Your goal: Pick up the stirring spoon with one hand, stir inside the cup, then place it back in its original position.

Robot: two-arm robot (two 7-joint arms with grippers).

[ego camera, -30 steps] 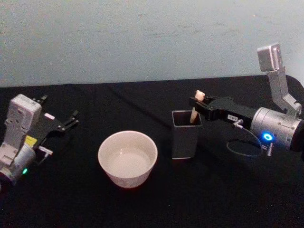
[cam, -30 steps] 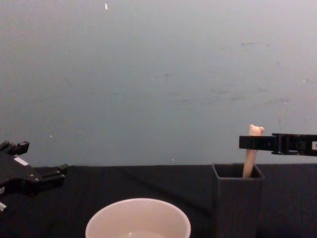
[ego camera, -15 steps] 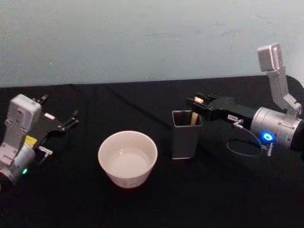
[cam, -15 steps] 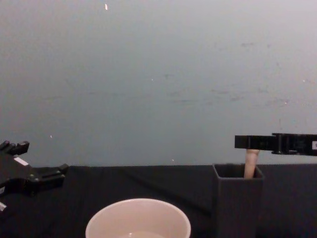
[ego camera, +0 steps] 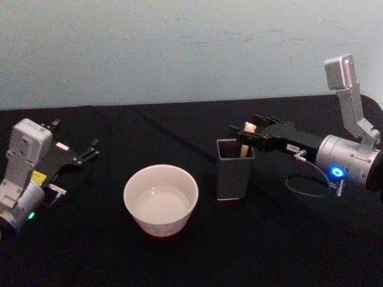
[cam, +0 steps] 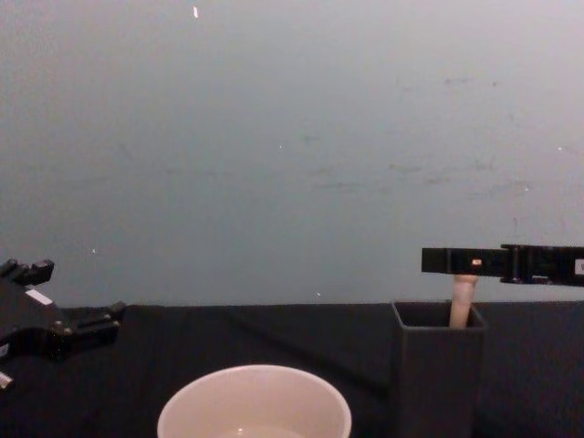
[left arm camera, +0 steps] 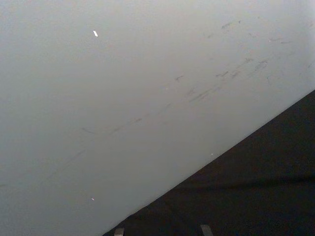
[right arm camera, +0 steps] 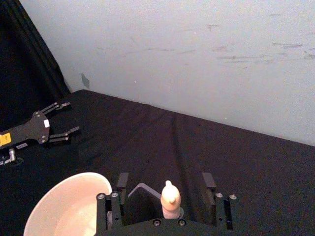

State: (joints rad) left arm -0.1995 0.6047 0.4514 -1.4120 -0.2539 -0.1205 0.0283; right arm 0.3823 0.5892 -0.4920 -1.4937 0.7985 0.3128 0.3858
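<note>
Spoon (ego camera: 244,143) bowl & neck hidden in holder (ego camera: 233,173); cup (cam: 255,403) btm cut off.

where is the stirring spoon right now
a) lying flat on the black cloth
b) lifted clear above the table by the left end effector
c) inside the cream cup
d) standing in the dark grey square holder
d: the stirring spoon stands in the dark grey holder, its handle top between the open fingers of the right end effector, apart from the cup.
</note>
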